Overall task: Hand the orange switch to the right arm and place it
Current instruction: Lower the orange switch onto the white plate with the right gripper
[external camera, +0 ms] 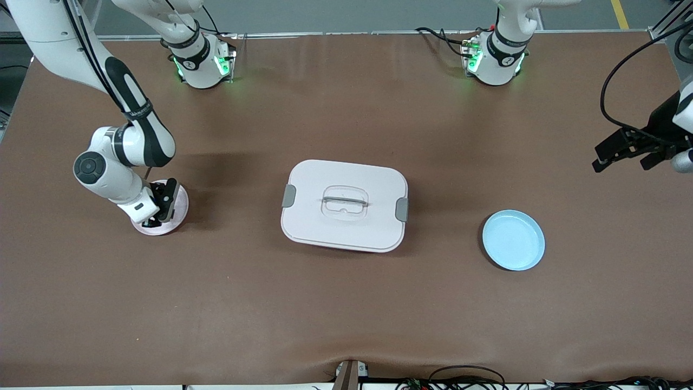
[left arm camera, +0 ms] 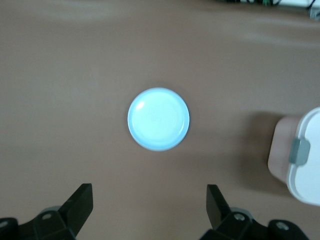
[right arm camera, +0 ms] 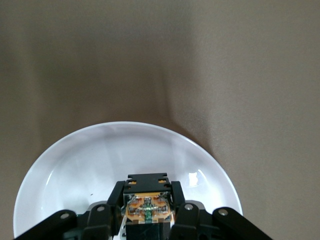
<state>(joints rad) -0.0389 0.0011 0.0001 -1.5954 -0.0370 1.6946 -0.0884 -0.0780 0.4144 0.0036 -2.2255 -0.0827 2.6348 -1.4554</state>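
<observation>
The right arm [external camera: 116, 97] comes down from its base at the top of the front view, bends sharply at the elbow and angles its wrist down toward the right arm's end of the surface [external camera: 346, 314]. Its tool, the right tool [external camera: 156, 214], is low over a small pale pink plate [external camera: 181, 208], the fingers [right arm camera: 182, 212] pressed in on the orange switch [right arm camera: 147, 207]. In the right wrist view the switch shows as a small black block with an orange face, pinched between the fingers just above the bottom of the plate [right arm camera: 75, 165]; whether it touches the plate cannot be told.

The left arm [external camera: 685, 116] is moving at the left arm's end of the surface, only its wrist and tool showing at the edge of the front view. The left tool [external camera: 622, 154] is up in the air over bare surface, fingers [left arm camera: 80, 202] spread wide with nothing between them. The left wrist view looks down on a light blue plate [left arm camera: 158, 119], which lies nearer to the front camera than the white lidded box [external camera: 344, 205]. That box sits in the middle of the surface, between the two plates, with grey clasps at its ends and a clear handle on top.
</observation>
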